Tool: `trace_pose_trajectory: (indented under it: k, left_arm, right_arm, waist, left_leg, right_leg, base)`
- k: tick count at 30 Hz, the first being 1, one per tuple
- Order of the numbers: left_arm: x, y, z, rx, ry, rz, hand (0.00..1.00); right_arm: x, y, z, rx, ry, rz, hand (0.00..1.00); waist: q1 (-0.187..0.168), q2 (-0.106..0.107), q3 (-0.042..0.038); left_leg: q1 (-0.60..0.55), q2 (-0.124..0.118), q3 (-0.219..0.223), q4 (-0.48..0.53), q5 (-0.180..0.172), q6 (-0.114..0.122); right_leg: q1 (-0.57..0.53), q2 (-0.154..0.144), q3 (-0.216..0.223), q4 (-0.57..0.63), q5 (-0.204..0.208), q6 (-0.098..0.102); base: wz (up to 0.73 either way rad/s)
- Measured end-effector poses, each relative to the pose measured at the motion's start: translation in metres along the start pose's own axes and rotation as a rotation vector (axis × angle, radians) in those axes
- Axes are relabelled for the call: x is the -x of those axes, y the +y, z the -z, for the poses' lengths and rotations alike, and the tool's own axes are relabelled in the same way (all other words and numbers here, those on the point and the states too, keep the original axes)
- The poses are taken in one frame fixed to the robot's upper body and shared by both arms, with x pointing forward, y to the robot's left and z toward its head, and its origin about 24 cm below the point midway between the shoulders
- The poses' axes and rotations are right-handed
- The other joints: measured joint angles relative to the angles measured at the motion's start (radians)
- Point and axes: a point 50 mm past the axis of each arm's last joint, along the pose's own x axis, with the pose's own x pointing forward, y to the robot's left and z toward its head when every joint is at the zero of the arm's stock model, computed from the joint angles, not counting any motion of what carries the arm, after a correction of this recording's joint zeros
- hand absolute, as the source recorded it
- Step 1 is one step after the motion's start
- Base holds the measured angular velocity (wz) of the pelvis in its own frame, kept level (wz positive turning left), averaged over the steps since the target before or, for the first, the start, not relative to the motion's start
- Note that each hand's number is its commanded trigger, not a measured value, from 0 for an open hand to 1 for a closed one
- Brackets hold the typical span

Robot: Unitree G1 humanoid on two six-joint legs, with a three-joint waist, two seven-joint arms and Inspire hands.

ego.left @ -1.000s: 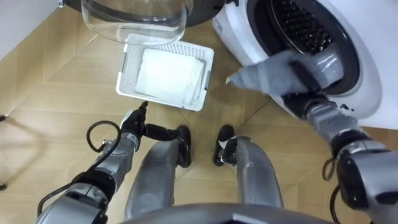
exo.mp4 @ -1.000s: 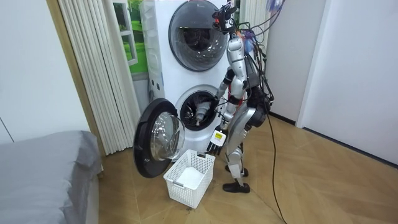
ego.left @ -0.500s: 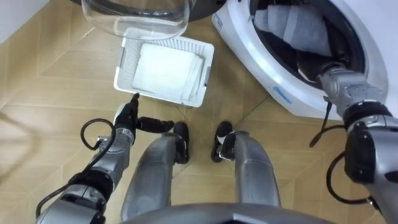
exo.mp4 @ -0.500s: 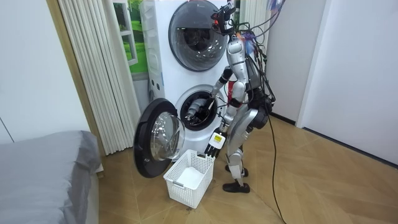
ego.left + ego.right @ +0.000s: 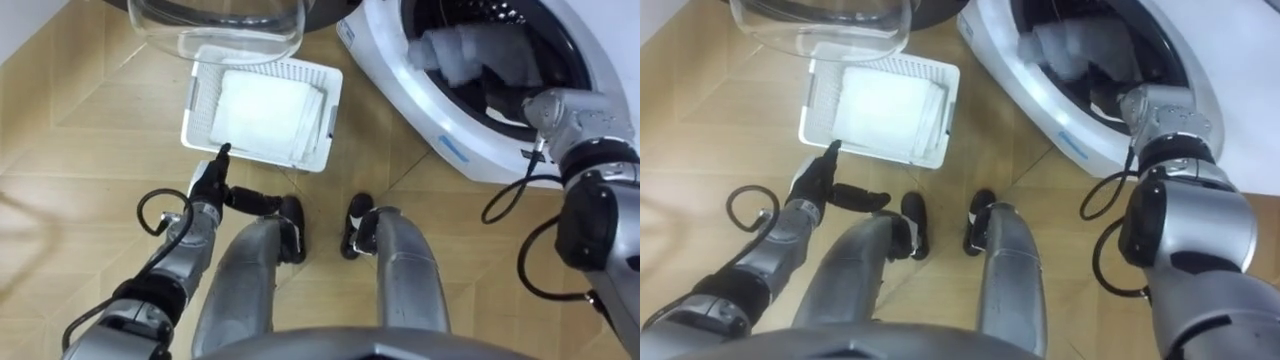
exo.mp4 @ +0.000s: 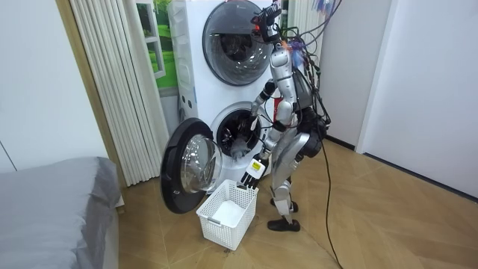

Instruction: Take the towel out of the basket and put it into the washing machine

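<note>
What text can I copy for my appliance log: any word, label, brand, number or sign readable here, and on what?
No text can be read in these pictures.
Small blue label on the white front of the washing machine, below the door opening: too small to read.
White basket on the floor: no print visible.

No legible text, number, brand or sign is recorded. One small blue label stands on the white front panel of the washing machine, just below the door opening, right of centre in the left eye view. Its print is too small to read.
</note>
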Motion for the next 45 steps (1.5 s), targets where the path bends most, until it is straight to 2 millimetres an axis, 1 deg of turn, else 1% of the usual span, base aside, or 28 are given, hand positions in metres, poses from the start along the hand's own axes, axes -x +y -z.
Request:
trace_pose_trajectory:
  k: [4,5,6,7,9,10,12,13,15,16,17,18,19,21,22,23,24,25,27,28,30,31,33,34,36,39,42,45]
  left_arm:
    - [0.0,-0.004,0.001,0.002,0.009,0.011,0.0]
    - [0.0,-0.006,0.003,0.0,0.017,0.022,0.0]
    - [0.0,-0.01,0.003,-0.007,0.019,0.042,0.0]
    - [0.0,-0.011,0.003,-0.007,0.019,0.052,0.0]
    - [0.002,-0.017,0.01,-0.003,0.044,0.074,0.0]
    - [0.003,-0.018,0.012,-0.003,0.05,0.078,0.0]
    - [0.003,-0.016,0.017,-0.007,0.068,0.087,0.0]
    - [0.004,-0.014,0.017,-0.009,0.07,0.086,0.0]
    - [0.004,-0.011,0.023,-0.019,0.089,0.081,0.0]
    - [0.004,-0.01,0.024,-0.018,0.095,0.079,0.0]
    - [0.005,-0.01,0.029,-0.019,0.115,0.077,0.0]
    - [0.006,-0.009,0.033,-0.021,0.131,0.075,0.0]
    - [0.007,-0.009,0.037,-0.021,0.143,0.074,0.0]
    - [0.01,-0.005,0.047,0.003,0.179,0.051,0.0]
    - [0.011,-0.004,0.05,0.009,0.192,0.042,0.0]
    - [0.012,-0.001,0.055,0.023,0.213,0.024,0.0]
    - [0.014,0.003,0.061,0.03,0.236,0.007,0.0]
    - [0.015,0.005,0.065,0.031,0.248,-0.001,0.0]
    - [0.024,0.01,0.082,0.064,0.295,-0.032,0.0]
    - [0.026,0.011,0.087,0.07,0.311,-0.038,0.0]
    - [0.037,0.015,0.105,0.086,0.369,-0.072,0.0]
    - [0.04,0.017,0.109,0.097,0.381,-0.083,0.0]
    - [0.051,0.022,0.125,0.105,0.426,-0.111,0.0]
    - [0.052,0.023,0.127,0.104,0.433,-0.113,0.0]
    - [0.062,0.024,0.139,0.103,0.474,-0.118,0.0]
    - [0.069,0.023,0.149,0.103,0.508,-0.119,0.0]
    - [0.078,0.022,0.159,0.106,0.538,-0.119,0.0]
    - [0.083,0.022,0.163,0.112,0.55,-0.121,0.0]
  right_arm:
    - [0.0,-0.002,-0.004,-0.018,-0.035,0.021,0.0]
    - [-0.001,-0.005,-0.005,-0.025,-0.04,0.029,0.0]
    - [-0.001,-0.009,-0.008,-0.046,-0.054,0.035,0.0]
    - [-0.001,-0.009,-0.009,-0.061,-0.06,0.033,0.0]
    - [-0.002,-0.017,-0.015,-0.095,-0.096,0.038,0.0]
    - [-0.002,-0.02,-0.017,-0.102,-0.101,0.04,0.0]
    - [-0.004,-0.037,-0.02,-0.129,-0.134,0.054,0.0]
    - [-0.005,-0.043,-0.02,-0.137,-0.143,0.059,0.0]
    - [-0.007,-0.066,-0.022,-0.15,-0.165,0.089,0.0]
    - [-0.007,-0.071,-0.022,-0.15,-0.171,0.097,0.0]
    - [-0.007,-0.083,-0.024,-0.149,-0.182,0.114,0.0]
    - [-0.007,-0.094,-0.027,-0.14,-0.195,0.132,0.0]
    - [-0.006,-0.1,-0.028,-0.133,-0.202,0.141,0.0]
    - [-0.005,-0.134,-0.03,-0.109,-0.215,0.192,0.0]
    - [-0.004,-0.141,-0.029,-0.097,-0.214,0.206,0.0]
    - [-0.002,-0.159,-0.028,-0.051,-0.217,0.248,0.0]
    - [0.001,-0.179,-0.027,-0.005,-0.22,0.299,0.0]
    - [0.003,-0.19,-0.028,0.017,-0.221,0.332,0.0]
    - [0.016,-0.23,-0.035,0.211,-0.23,0.452,0.0]
    - [0.02,-0.24,-0.037,0.274,-0.23,0.48,0.0]
    - [0.036,-0.273,-0.044,0.619,-0.181,0.56,0.0]
    - [0.039,-0.279,-0.045,0.703,-0.159,0.573,0.0]
    - [0.049,-0.298,-0.046,1.019,-0.064,0.599,0.0]
    - [0.05,-0.3,-0.046,1.09,-0.041,0.6,0.0]
    - [0.051,-0.303,-0.043,1.293,0.033,0.578,0.0]
    - [0.052,-0.305,-0.039,1.452,0.094,0.539,0.0]
    - [0.051,-0.305,-0.035,1.567,0.148,0.494,0.0]
    - [0.054,-0.311,-0.034,1.605,0.195,0.481,0.0]
  waist:
    - [0.021,0.006,-0.0003]
    - [0.03,0.011,0.0]
    - [0.043,0.022,-0.0001]
    - [0.048,0.027,0.0011]
    - [0.072,0.05,-0.0005]
    - [0.076,0.054,-0.0003]
    - [0.097,0.06,-0.0018]
    - [0.1,0.06,-0.0018]
    - [0.101,0.068,-0.0055]
    - [0.1,0.069,-0.0059]
    - [0.1,0.072,-0.0072]
    - [0.098,0.076,-0.0096]
    - [0.097,0.08,-0.012]
    - [0.096,0.09,-0.0176]
    - [0.097,0.094,-0.0198]
    - [0.097,0.1,-0.0225]
    - [0.096,0.101,-0.023]
    - [0.095,0.102,-0.0235]
    - [0.094,0.108,-0.0295]
    - [0.092,0.11,-0.0318]
    - [0.091,0.111,-0.0354]
    - [0.091,0.111,-0.036]
    - [0.084,0.101,-0.0422]
    - [0.083,0.099,-0.0432]
    - [0.08,0.095,-0.0458]
    - [0.069,0.091,-0.0498]
    - [0.069,0.084,-0.0543]
    - [0.067,0.082,-0.0544]
  left_leg:
    - [0.007,0.003,0.0,0.002,0.0,0.0]
    - [0.015,0.006,-0.001,0.002,0.0,0.0]
    - [0.023,0.012,-0.001,0.001,-0.001,0.001]
    - [0.028,0.014,-0.002,-0.003,-0.001,0.001]
    - [0.061,0.015,-0.001,-0.023,-0.001,0.0]
    - [0.073,0.015,-0.001,-0.029,0.0,-0.001]
    - [0.114,0.015,-0.001,-0.059,0.005,-0.005]
    - [0.122,0.016,-0.002,-0.065,0.006,-0.006]
    - [0.155,0.024,-0.008,-0.088,0.008,-0.01]
    - [0.164,0.026,-0.008,-0.094,0.008,-0.01]
    - [0.18,0.03,-0.008,-0.107,0.008,-0.013]
    - [0.197,0.031,-0.009,-0.122,0.009,-0.014]
    - [0.204,0.031,-0.011,-0.126,0.009,-0.014]
    - [0.242,0.034,-0.013,-0.144,0.008,-0.016]
    - [0.253,0.034,-0.015,-0.155,0.008,-0.017]
    - [0.273,0.034,-0.022,-0.175,0.01,-0.02]
    - [0.302,0.032,-0.026,-0.196,0.011,-0.022]
    - [0.317,0.032,-0.027,-0.205,0.012,-0.023]
    - [0.37,0.032,-0.028,-0.245,0.015,-0.028]
    - [0.38,0.032,-0.028,-0.251,0.015,-0.028]
    - [0.428,0.033,-0.027,-0.29,0.019,-0.035]
    - [0.44,0.033,-0.027,-0.298,0.02,-0.037]
    - [0.485,0.035,-0.028,-0.33,0.025,-0.045]
    - [0.496,0.035,-0.028,-0.335,0.026,-0.046]
    - [0.545,0.039,-0.029,-0.365,0.029,-0.052]
    - [0.603,0.04,-0.034,-0.4,0.033,-0.059]
    - [0.664,0.041,-0.034,-0.437,0.036,-0.067]
    - [0.72,0.042,-0.038,-0.459,0.034,-0.072]
  right_leg:
    - [0.009,0.007,0.005,-0.002,0.002,0.001]
    - [0.019,0.01,0.003,-0.005,0.003,0.001]
    - [0.033,0.016,-0.003,-0.019,0.009,0.0]
    - [0.038,0.019,-0.003,-0.024,0.013,0.0]
    - [0.071,0.022,-0.005,-0.045,0.019,-0.001]
    - [0.082,0.022,-0.005,-0.051,0.019,-0.001]
    - [0.121,0.026,-0.006,-0.079,0.021,-0.001]
    - [0.132,0.029,-0.007,-0.087,0.021,-0.001]
    - [0.176,0.046,-0.015,-0.13,0.028,0.001]
    - [0.186,0.05,-0.015,-0.139,0.031,0.002]
    - [0.206,0.059,-0.015,-0.162,0.037,0.003]
    - [0.225,0.06,-0.023,-0.176,0.041,0.003]
    - [0.236,0.061,-0.028,-0.183,0.042,0.003]
    - [0.278,0.07,-0.033,-0.217,0.045,0.007]
    - [0.29,0.075,-0.032,-0.229,0.047,0.009]
    - [0.316,0.078,-0.035,-0.249,0.051,0.01]
    - [0.344,0.081,-0.037,-0.267,0.052,0.011]
    - [0.36,0.084,-0.037,-0.278,0.054,0.013]
    - [0.411,0.095,-0.033,-0.322,0.062,0.015]
    - [0.422,0.096,-0.033,-0.328,0.062,0.016]
    - [0.47,0.103,-0.042,-0.368,0.068,0.016]
    - [0.481,0.105,-0.043,-0.377,0.07,0.016]
    - [0.525,0.113,-0.043,-0.41,0.072,0.014]
    - [0.535,0.116,-0.044,-0.418,0.072,0.013]
    - [0.584,0.125,-0.045,-0.451,0.077,0.012]
    - [0.646,0.132,-0.055,-0.491,0.081,0.011]
    - [0.704,0.142,-0.055,-0.523,0.081,0.012]
    - [0.766,0.146,-0.056,-0.553,0.08,0.012]
  base:
    - [0.0]
    - [-0.04]
    - [-0.05]
    - [-0.04]
    - [-0.05]
    - [-0.06]
    - [-0.03]
    - [0.0]
    - [0.0]
    - [-0.07]
    - [-0.1]
    - [-0.07]
    - [0.0]
    - [0.0]
    - [0.04]
    - [0.07]
    - [0.06]
    - [0.0]
    - [-0.07]
    - [-0.07]
    - [-0.06]
    - [-0.05]
    - [-0.02]
    - [0.0]
    - [-0.04]
    - [0.04]
    - [0.01]
    - [0.04]
